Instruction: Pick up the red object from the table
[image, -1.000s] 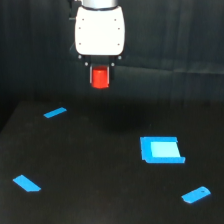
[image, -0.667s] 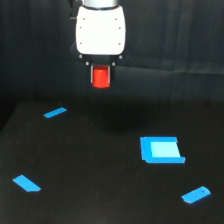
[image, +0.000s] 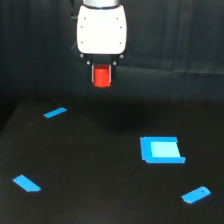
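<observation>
Nothing moves much since the earlier frames: the red object (image: 102, 76) stays raised. Below lies the black desk (image: 100, 175), carrying a blue square (image: 161, 150) and three small blue pieces. Above it the white arm (image: 101, 30) hangs vertical, its end effector (image: 102, 80) closed on the red object, well above the desk.

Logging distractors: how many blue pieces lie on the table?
4: a sliver at far left, a strip at near left, a square at right, a strip at near right. None seems hidden.
</observation>
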